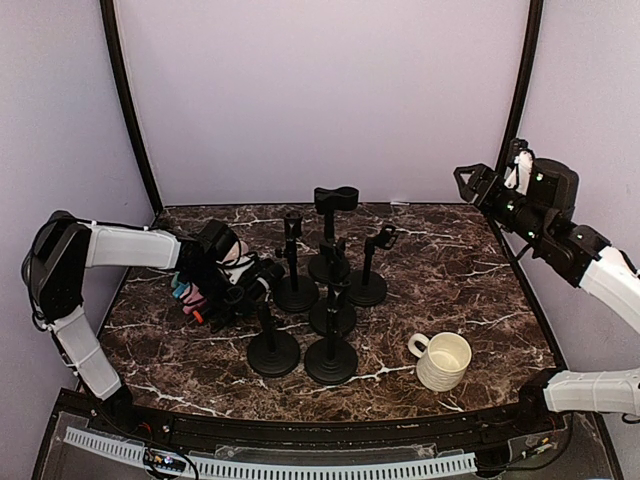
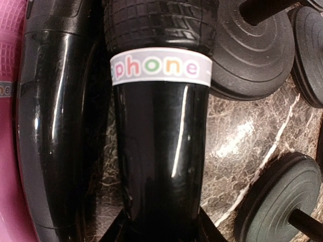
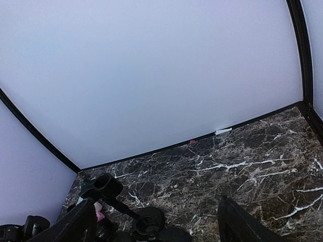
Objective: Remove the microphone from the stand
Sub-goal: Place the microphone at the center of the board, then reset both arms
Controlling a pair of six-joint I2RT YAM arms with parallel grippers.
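Observation:
My left gripper [image 2: 161, 228] is shut on the black microphone [image 2: 159, 126], which has a white band reading "phone" below its mesh head. In the top view that gripper [image 1: 222, 268] sits low at the table's left, with the microphone [image 1: 258, 275] pointing right toward the stands. Several black round-based stands [image 1: 330, 355] cluster mid-table; the tallest [image 1: 335, 198] has a bare clip. No stand touches the held microphone in the left wrist view. My right gripper [image 1: 470, 185] hangs high at the right, open and holding nothing, and the right wrist view shows that gripper [image 3: 161, 227] far from the stands.
Another black microphone [image 2: 50, 126] and a pink one [image 2: 7, 101] lie just left of the held one, part of a coloured pile [image 1: 190, 293]. Stand bases [image 2: 282, 196] crowd its right side. A cream mug [image 1: 443, 360] stands front right.

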